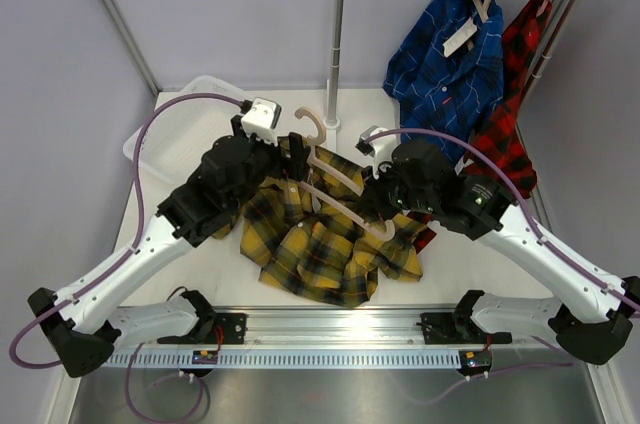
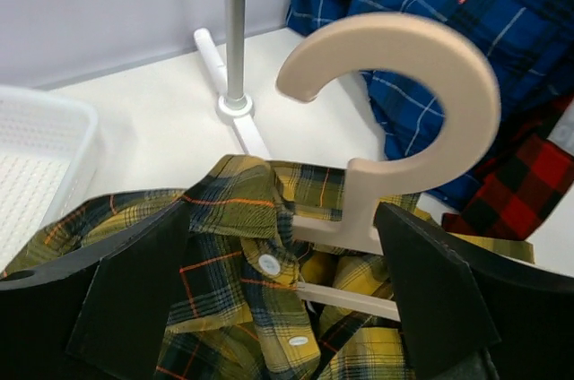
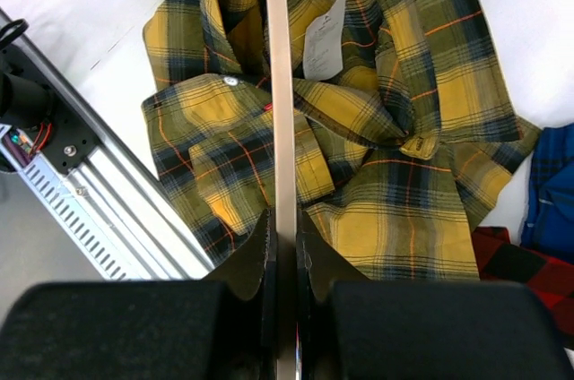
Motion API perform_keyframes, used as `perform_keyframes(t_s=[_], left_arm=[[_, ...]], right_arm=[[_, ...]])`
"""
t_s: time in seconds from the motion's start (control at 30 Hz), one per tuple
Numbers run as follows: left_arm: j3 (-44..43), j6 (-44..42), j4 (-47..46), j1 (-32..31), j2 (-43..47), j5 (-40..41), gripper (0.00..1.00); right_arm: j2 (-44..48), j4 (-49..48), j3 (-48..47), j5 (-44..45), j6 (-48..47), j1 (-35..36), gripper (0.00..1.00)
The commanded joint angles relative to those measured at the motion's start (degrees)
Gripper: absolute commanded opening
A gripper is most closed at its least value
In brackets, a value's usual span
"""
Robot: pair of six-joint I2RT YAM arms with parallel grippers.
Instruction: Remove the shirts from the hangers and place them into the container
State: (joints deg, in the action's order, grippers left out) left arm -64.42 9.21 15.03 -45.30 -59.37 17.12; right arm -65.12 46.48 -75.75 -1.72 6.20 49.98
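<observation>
The yellow-and-black shirt (image 1: 320,254) is rendered in soft woven cloth, with a paper tag (image 3: 323,39) at its collar. The hanger (image 2: 386,39) at the shirt's collar is finished matt, smooth and wood-like. Left of the shirt, the container (image 2: 72,142) is moulded in translucent white plastic; behind the shirt, the rack pole (image 2: 235,21) is satin metal. The fingers (image 2: 134,299) are matt black.

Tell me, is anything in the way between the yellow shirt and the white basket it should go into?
Yes. The left arm lies over the table between the yellow shirt and the basket. The hanger also lies across the shirt, with the right gripper shut on its bar.
</observation>
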Motion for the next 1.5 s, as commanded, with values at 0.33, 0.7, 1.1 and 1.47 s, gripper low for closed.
perform_keyframes(t_s=[0.33,0.7,1.1,1.47], left_arm=[[-3.16,3.09,2.99,0.12,-6.63,3.18,0.67],[-2.64,0.55,2.99,0.38,-7.42,14.51,0.0],[-4.22,1.95,5.89,3.81,-11.19,17.32,0.0],[-5.36,3.71,7.47,2.67,-9.71,6.11,0.0]], right_arm=[[4.3,-1.22,-2.39,4.0,-0.66,-1.02,0.0],[11.66,3.52,0.06,4.7,0.57,-1.02,0.0],[26.62,17.68,-2.73,8.92,6.28,-1.02,0.0],[20.75,16.28,-8.01,22.35,10.67,-1.02,0.0]])
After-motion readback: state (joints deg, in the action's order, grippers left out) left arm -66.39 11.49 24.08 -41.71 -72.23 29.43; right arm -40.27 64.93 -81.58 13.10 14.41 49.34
